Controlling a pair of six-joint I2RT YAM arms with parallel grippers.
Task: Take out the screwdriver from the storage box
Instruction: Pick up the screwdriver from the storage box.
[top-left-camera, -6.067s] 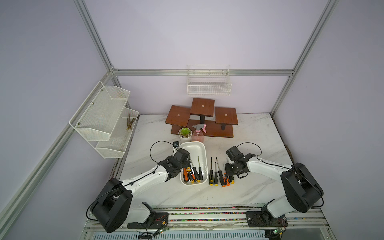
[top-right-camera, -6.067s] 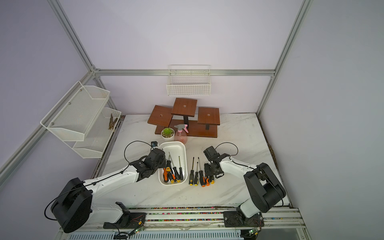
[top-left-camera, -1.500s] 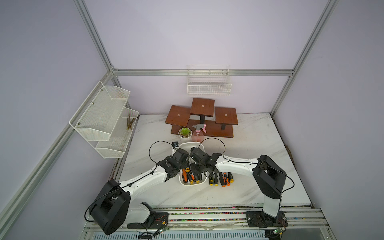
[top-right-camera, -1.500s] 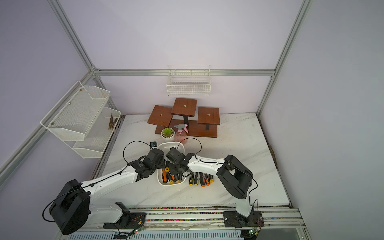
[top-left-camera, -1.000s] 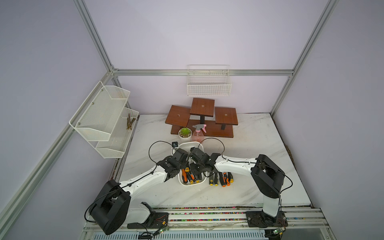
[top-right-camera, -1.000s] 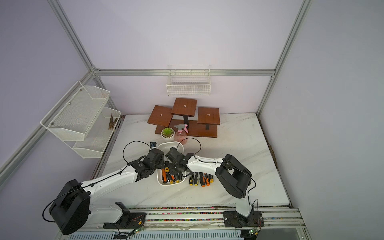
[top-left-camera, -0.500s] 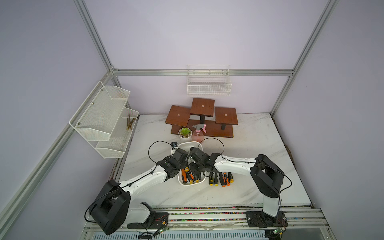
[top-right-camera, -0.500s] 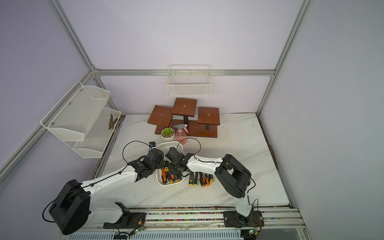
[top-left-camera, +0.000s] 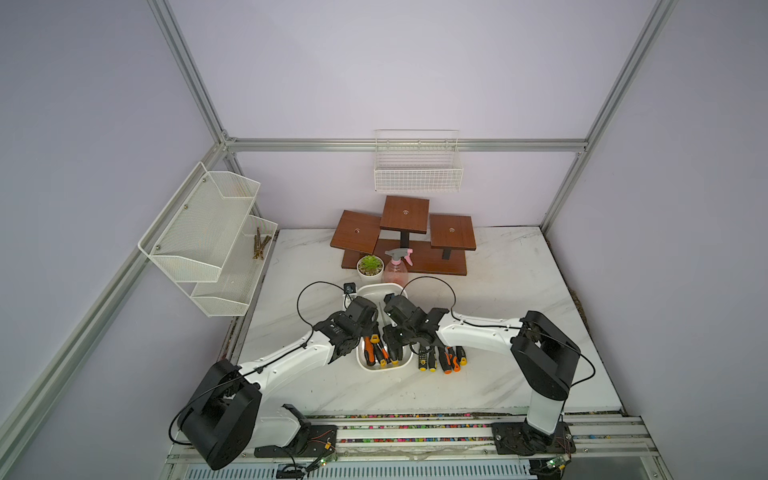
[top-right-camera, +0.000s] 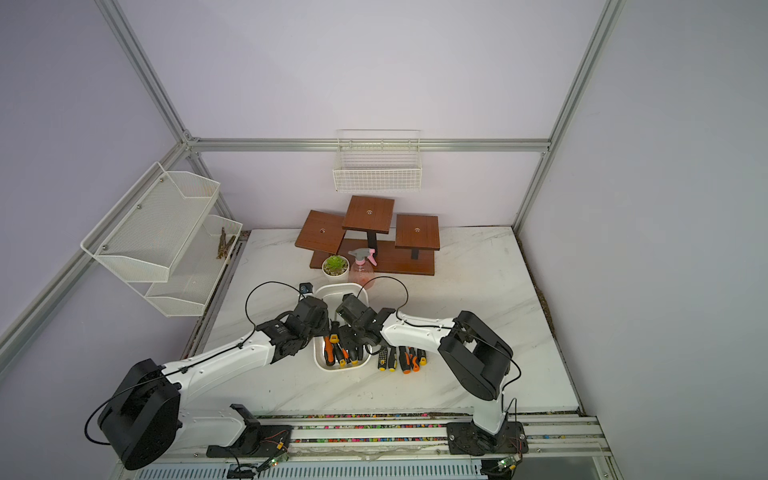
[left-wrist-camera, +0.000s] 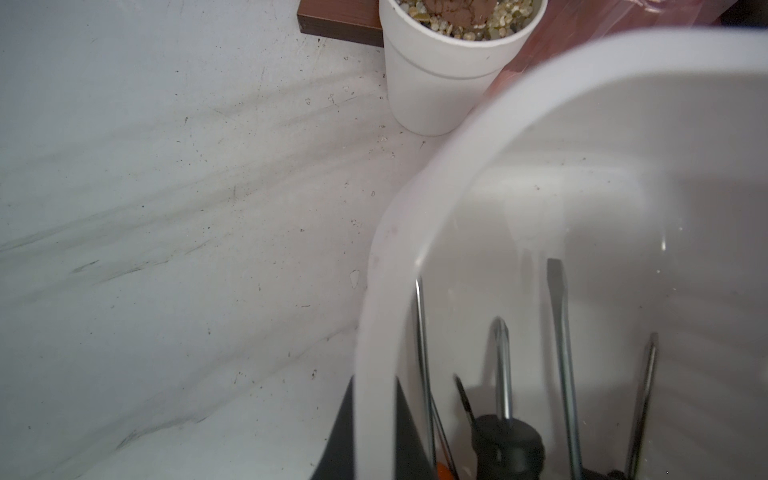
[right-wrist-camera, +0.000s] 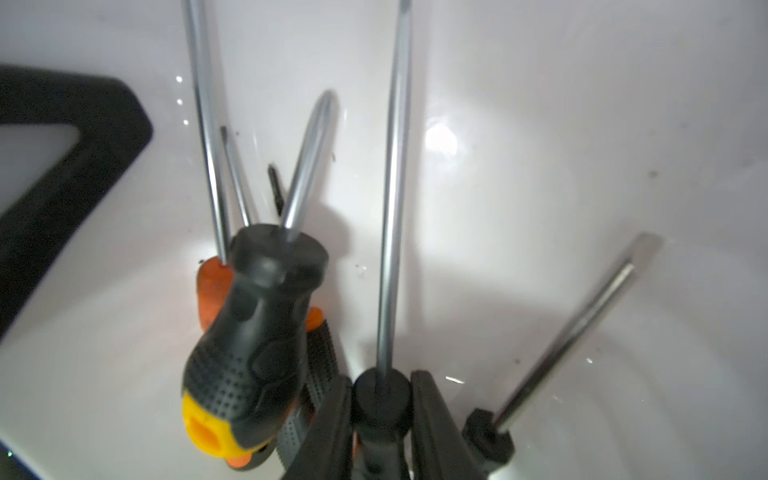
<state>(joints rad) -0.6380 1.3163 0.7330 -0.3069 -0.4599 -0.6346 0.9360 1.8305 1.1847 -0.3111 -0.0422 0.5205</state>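
The storage box (top-left-camera: 382, 288) (top-right-camera: 341, 286) is a shallow white tub in the middle of the table with several screwdrivers in it. My left gripper (left-wrist-camera: 374, 436) is shut on the box's side rim, one finger outside and one inside; in both top views it sits at the box's left wall (top-left-camera: 360, 334) (top-right-camera: 318, 332). My right gripper (right-wrist-camera: 380, 409) reaches into the box (top-left-camera: 392, 345) (top-right-camera: 351, 343) and is shut on the black collar of a long-shafted screwdriver (right-wrist-camera: 392, 208). Beside it lie a black-and-yellow handled screwdriver (right-wrist-camera: 253, 345) and a flat-blade one (right-wrist-camera: 582, 328).
Several more screwdrivers (top-left-camera: 442, 357) lie in a row on the marble just right of the box. Behind the box stand a small plant pot (top-left-camera: 370, 266), a pink spray bottle (top-left-camera: 397, 268) and a wooden tiered stand (top-left-camera: 405, 232). White mesh baskets (top-left-camera: 208, 232) hang on the left wall, and a wire basket (top-left-camera: 417, 166) on the back wall.
About six seconds ago my right arm was over the row on the table; it has since swung left into the box. Over the last second only my left arm hardly moves.
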